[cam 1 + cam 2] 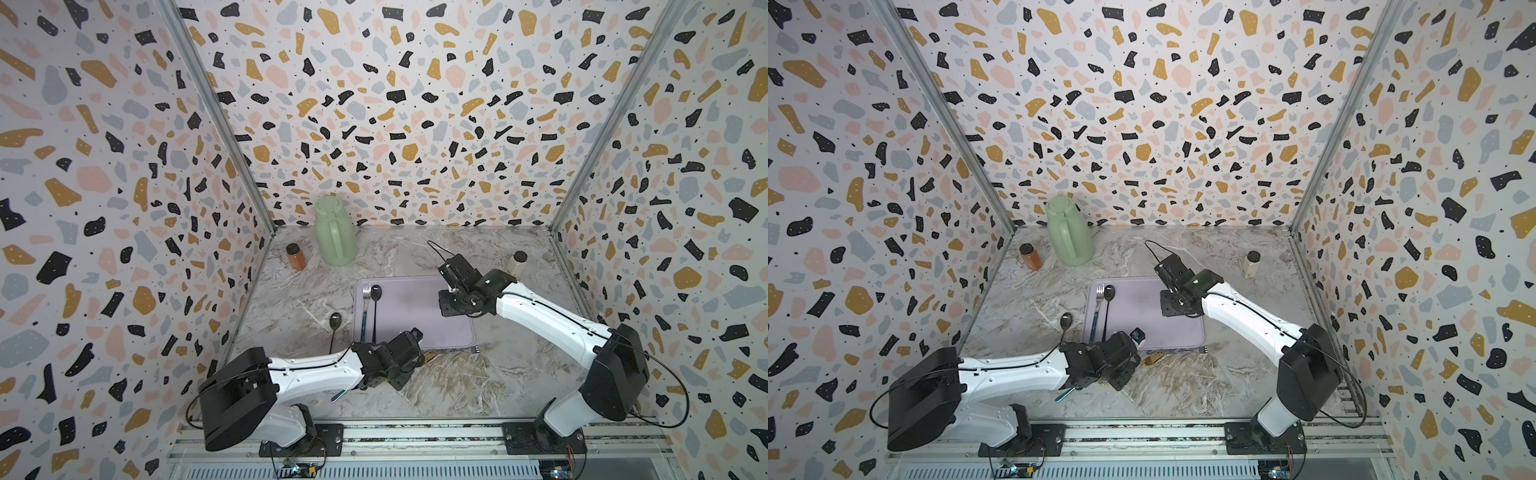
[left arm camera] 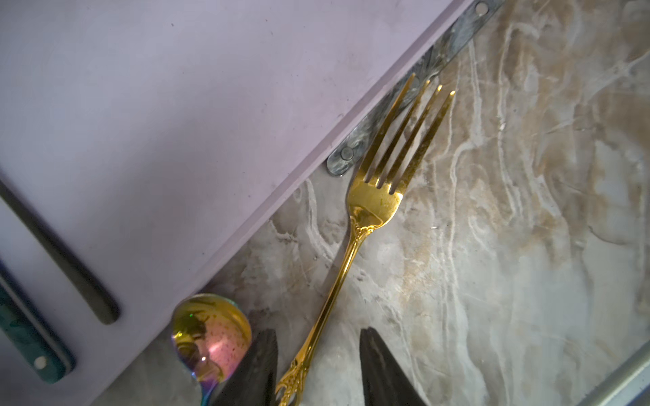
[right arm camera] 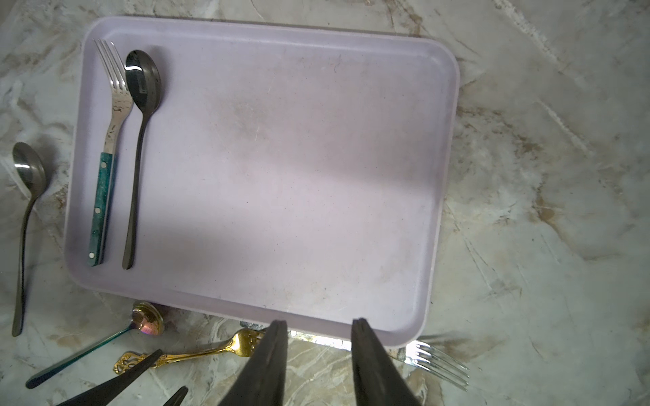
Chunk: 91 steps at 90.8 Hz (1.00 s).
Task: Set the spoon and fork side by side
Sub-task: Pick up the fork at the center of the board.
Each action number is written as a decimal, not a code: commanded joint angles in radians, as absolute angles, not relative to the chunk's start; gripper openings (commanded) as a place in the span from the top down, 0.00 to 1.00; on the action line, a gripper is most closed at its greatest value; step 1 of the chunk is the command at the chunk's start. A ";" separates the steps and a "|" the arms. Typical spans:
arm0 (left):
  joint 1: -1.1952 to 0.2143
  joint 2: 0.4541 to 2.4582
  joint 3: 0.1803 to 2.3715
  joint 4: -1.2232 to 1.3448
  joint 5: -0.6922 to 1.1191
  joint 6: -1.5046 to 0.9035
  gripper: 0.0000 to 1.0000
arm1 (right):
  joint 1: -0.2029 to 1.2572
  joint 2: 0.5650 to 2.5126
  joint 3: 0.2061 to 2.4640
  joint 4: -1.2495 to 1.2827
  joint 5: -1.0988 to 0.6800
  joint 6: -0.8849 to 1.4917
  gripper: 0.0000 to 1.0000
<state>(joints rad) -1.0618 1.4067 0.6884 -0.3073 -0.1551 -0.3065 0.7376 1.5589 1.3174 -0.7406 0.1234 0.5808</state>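
Astride gold fork [image 2: 374, 202], left pincer [image 2: 316, 330], wrist views only

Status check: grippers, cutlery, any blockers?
Left gripper open, straddling gold fork handle; its tines overlap grey-handled fork. Right gripper open, empty, over tray. Teal-handled fork and black spoon paired on tray.

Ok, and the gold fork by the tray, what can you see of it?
The gold fork looks like shiny gold-coloured metal, with four tines and an ornate scrolled handle. It lies flat on the marble table, just outside the lilac tray. Its tine tips overlap a grey riveted handle, and contact looks likely. The left end effector straddles the fork's handle, fingers apart, not yet gripping. The rainbow spoon lies close beside it, apart.
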 commanded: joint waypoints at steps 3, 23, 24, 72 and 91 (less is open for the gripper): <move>-1.063 1.440 0.719 -0.279 -0.175 -0.257 0.58 | 0.730 1.518 1.305 -0.725 0.122 0.561 0.61; -1.062 1.485 0.726 -0.267 -0.181 -0.239 0.52 | 0.719 1.518 1.293 -0.715 0.101 0.555 0.60; -1.063 1.487 0.726 -0.266 -0.180 -0.239 0.52 | 0.719 1.518 1.293 -0.715 0.099 0.555 0.60; -1.098 1.531 0.701 -0.253 -0.082 -0.300 0.86 | 0.710 1.522 1.286 -0.715 0.087 0.561 0.60; -1.123 1.514 0.707 -0.276 -0.065 -0.294 0.94 | 0.709 1.516 1.287 -0.715 0.088 0.564 0.59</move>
<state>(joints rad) -1.1114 1.5162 0.7033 -0.2455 -0.1093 -0.2848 0.7124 1.5452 1.2892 -0.7063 0.0868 0.5640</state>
